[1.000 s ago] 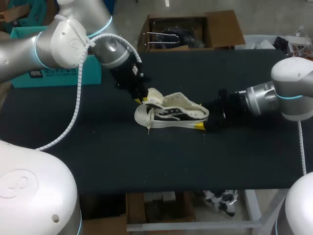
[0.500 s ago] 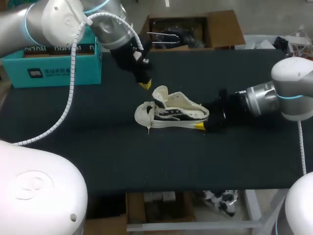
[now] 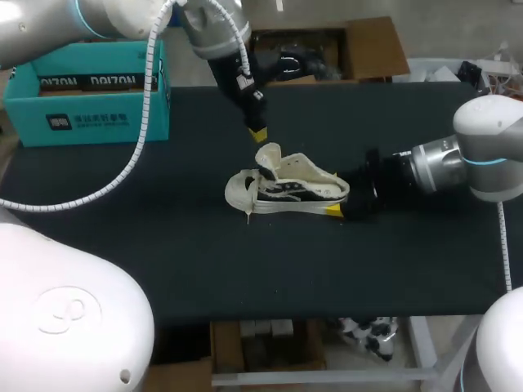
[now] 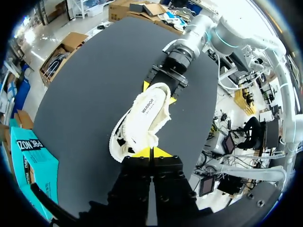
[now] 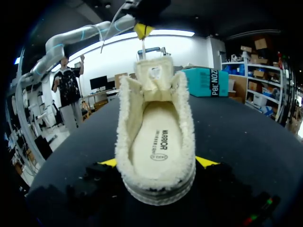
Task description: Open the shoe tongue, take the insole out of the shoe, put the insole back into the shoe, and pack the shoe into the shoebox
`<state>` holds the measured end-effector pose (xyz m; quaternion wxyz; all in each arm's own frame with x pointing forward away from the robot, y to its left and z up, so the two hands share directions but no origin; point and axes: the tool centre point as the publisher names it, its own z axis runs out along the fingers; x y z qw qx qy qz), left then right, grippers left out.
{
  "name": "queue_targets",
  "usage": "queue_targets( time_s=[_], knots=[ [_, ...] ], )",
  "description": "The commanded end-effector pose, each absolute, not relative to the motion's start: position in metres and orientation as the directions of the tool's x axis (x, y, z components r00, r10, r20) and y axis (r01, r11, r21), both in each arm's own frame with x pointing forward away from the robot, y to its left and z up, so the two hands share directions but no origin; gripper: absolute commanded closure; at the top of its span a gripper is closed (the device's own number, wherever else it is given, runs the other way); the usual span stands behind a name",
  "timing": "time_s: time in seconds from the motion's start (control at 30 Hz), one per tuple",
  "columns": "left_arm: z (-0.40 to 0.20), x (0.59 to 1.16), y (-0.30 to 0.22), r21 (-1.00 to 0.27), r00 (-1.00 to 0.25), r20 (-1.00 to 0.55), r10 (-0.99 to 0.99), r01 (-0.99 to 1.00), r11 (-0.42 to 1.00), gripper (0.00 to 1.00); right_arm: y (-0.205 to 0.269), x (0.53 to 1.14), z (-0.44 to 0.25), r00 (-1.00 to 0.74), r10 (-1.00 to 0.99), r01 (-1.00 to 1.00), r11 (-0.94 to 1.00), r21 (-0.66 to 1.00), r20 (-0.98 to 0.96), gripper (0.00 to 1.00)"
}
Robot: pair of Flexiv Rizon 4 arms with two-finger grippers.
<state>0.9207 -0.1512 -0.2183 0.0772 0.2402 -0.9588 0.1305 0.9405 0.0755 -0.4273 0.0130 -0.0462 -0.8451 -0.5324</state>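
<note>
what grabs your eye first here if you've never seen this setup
A cream fleece-lined shoe lies in the middle of the black table, with its tongue standing up and its pale insole exposed. The right gripper clamps the heel from both sides, while the left gripper hangs just above the tongue, jaws closed. A teal cardboard shoebox sits at the table's far left corner.

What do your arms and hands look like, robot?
My left arm and right arm are fat, rounded silvery-white tubes with light-blue rings at the joints. A white curly cable hangs along the left one. The left hand and right hand are black with yellow tips.
</note>
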Motion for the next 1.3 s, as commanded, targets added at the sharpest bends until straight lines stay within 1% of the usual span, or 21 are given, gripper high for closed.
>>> queue_targets(
  time_s=[0.03,0.13,0.27,0.43,0.53,0.73,1.03,1.3],
  knots=[
    [-0.216,0.93,-0.155,0.001,-0.925,0.299,0.235,0.247,0.969,1.0,0.074,0.942,-0.433,-0.996,0.062,0.091,0.426,0.9,0.072,1.0],
    [-0.22,0.933,-0.155,-0.014,-0.917,0.306,0.257,0.265,0.964,1.0,0.074,0.942,-0.433,-0.996,0.062,0.091,0.426,0.9,0.072,1.0],
    [-0.23,0.936,-0.157,-0.12,-0.909,0.3,0.288,0.264,0.957,1.0,0.074,0.942,-0.433,-0.996,0.062,0.091,0.426,0.9,0.072,1.0],
    [-0.243,0.929,-0.158,-0.218,-0.922,0.258,0.29,0.237,0.947,1.0,0.074,0.942,-0.433,-0.996,0.062,0.091,0.426,0.9,0.072,1.0],
    [-0.25,0.924,-0.161,-0.254,-0.934,0.222,0.28,0.221,0.942,1.0,0.074,0.942,-0.433,-0.996,0.062,0.091,0.426,0.9,0.072,1.0],
    [-0.267,0.924,-0.175,-0.265,-0.951,0.189,0.244,0.19,0.945,1.0,0.074,0.942,-0.433,-0.996,0.062,0.091,0.426,0.9,0.072,1.0],
    [-0.301,0.935,-0.193,-0.257,-0.934,0.235,0.268,0.206,0.944,1.0,0.074,0.942,-0.433,-0.996,0.062,0.091,0.426,0.9,0.072,1.0],
    [-0.329,0.947,-0.213,-0.227,-0.936,0.251,0.247,0.191,0.955,1.0,0.074,0.942,-0.433,-0.996,0.062,0.091,0.426,0.9,0.072,1.0]
  ],
)
